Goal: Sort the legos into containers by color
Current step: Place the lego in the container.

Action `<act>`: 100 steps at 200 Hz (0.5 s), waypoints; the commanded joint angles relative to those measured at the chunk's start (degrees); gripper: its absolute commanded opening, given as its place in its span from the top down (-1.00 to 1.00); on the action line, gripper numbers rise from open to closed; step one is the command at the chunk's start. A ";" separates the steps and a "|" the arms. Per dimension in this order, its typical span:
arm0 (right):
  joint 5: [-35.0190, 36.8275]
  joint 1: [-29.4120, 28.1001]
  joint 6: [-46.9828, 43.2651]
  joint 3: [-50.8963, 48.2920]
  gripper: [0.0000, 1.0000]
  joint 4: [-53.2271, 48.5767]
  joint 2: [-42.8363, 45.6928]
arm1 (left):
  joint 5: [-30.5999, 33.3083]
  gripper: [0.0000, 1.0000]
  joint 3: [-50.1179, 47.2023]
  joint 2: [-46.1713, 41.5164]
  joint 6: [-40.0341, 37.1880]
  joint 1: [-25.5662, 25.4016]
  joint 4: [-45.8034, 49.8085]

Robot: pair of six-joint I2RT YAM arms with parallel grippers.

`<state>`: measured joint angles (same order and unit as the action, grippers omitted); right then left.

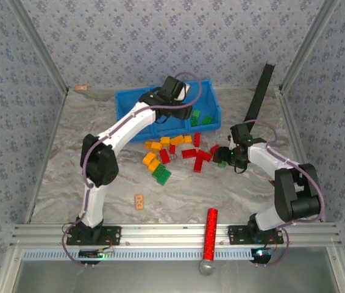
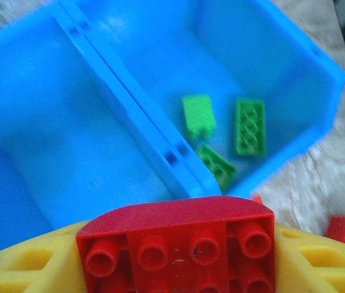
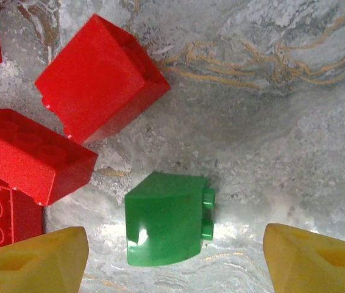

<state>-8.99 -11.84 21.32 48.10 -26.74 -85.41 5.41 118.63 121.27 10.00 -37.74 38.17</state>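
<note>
Remote sorting, mid-run: I have the left gripper (image 1: 177, 91) clamped on a red brick (image 2: 178, 238). The brick's studs face the wrist camera and a yellow finger (image 2: 26, 268) presses in on either side. Below and ahead of that hand lie the blue containers (image 2: 130, 116), with a dividing wall running away from the fingertips. The compartment ahead and to the right of the hand holds three green legos (image 2: 250, 126), lying close together near its front wall.

My right gripper (image 3: 175, 244) hangs low over the marbled table (image 3: 282, 122) with its fingers (image 3: 32, 262) spread wide apart. A green brick (image 3: 166, 226) with a curved top sits on the table between them, and I see clear gaps on both sides, so it touches neither finger. Ahead and to the left of this hand lie four red legos (image 3: 102, 76), bunched together. The nearest of them is just beside the green brick.

From above, the loose legos (image 1: 172, 149), red, yellow-orange and green, are scattered on the table between the two hands, just in front of the containers.
</note>
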 commanded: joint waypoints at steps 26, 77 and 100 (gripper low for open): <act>0.52 -0.54 -1.47 3.09 -0.54 -0.20 -2.16 | 1.90 -0.23 11.35 9.78 4.50 6.27 4.74; 0.47 -0.95 -1.94 5.59 -0.53 -0.25 -5.23 | -1.97 -0.23 18.48 17.04 5.31 8.21 6.53; 1.36 -1.56 -2.08 6.67 -0.54 -1.01 -5.82 | -2.72 -0.23 20.22 19.50 5.29 8.28 7.42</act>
<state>-8.80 -12.69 20.27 52.38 -26.52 -90.52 4.91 134.82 138.87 14.61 -28.62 43.16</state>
